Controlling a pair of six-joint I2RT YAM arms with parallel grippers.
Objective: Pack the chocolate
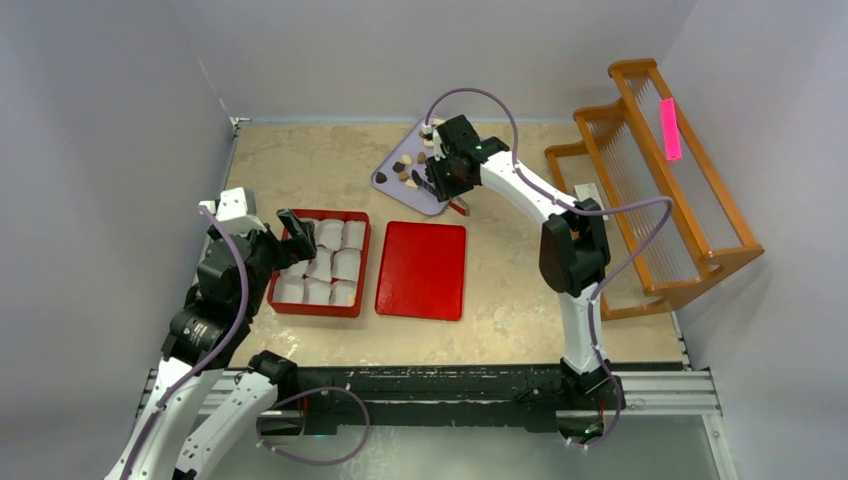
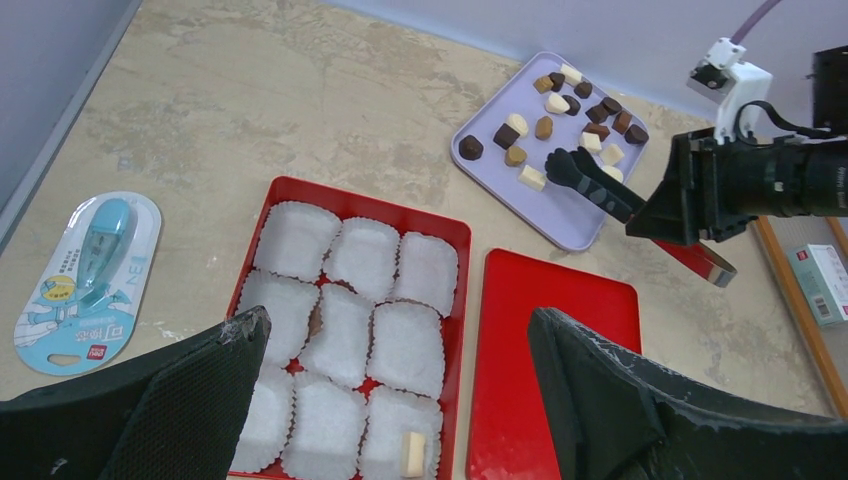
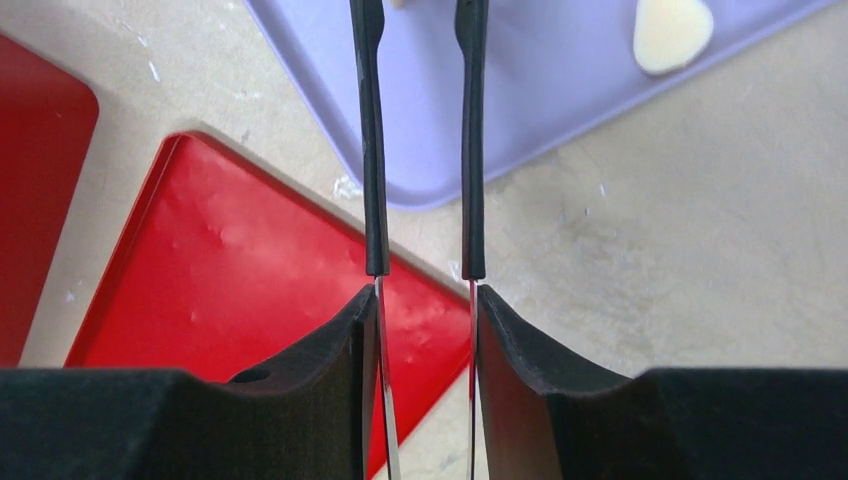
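Your right gripper [image 3: 424,300] is clenched on the tongs [image 2: 590,180], their tips among the chocolate [image 2: 545,127] on the purple tray [image 2: 570,215], upper right of the left wrist view. Your left gripper [image 2: 397,325] hangs released above the red box [image 2: 370,204], one cream piece [image 2: 412,452] inside.

Top view — high, from behind, whole worktop [image 1: 300,160]. Left wrist: oblique, mid-range. Right wrist: close, steeply down. All share the lilac tray [image 2: 555,215].
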